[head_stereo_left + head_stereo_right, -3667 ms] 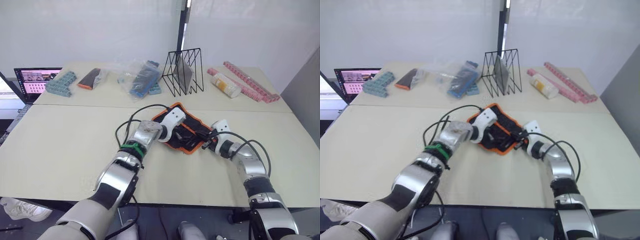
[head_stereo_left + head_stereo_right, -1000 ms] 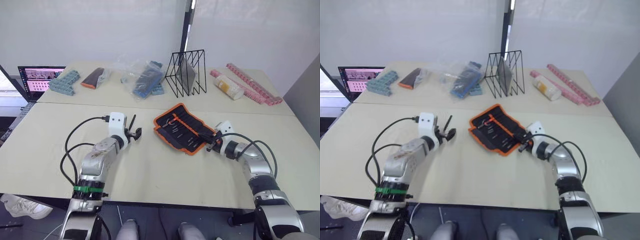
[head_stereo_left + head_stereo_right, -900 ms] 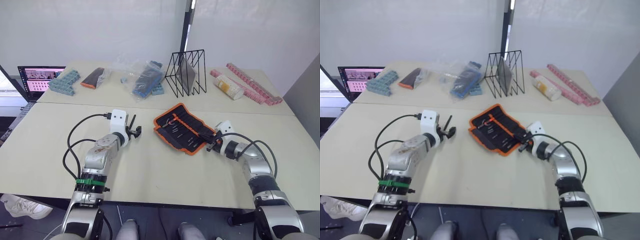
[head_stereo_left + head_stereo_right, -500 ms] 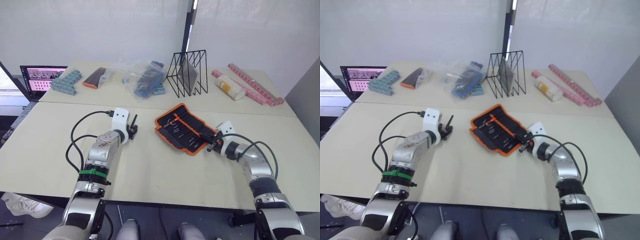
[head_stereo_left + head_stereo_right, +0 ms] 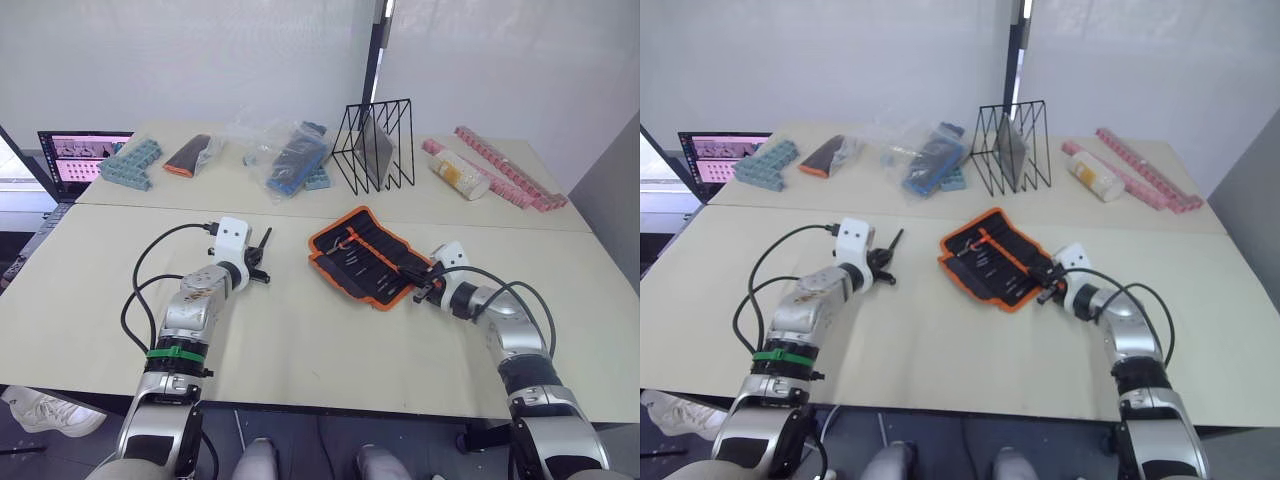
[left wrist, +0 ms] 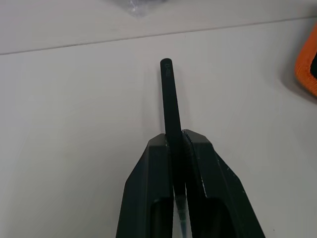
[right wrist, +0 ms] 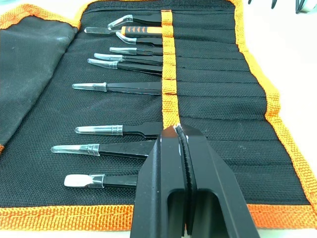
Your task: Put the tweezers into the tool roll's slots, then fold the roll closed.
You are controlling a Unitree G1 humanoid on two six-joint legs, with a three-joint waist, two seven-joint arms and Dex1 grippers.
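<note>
Clamped between my left gripper's (image 6: 177,148) fingers, one of the tweezers (image 6: 170,101) juts out over bare table (image 5: 320,340), well apart from the tool roll (image 5: 365,256). My right gripper (image 7: 177,133), fingers pressed together, rests on the unrolled fabric among the slotted tweezers. Beyond the roll stand a wire rack (image 5: 375,143) and plastic bags (image 5: 285,152); open tabletop lies between my arms.

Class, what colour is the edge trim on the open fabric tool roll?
Orange, around the black fabric tool roll; clearest in the right wrist view.
</note>
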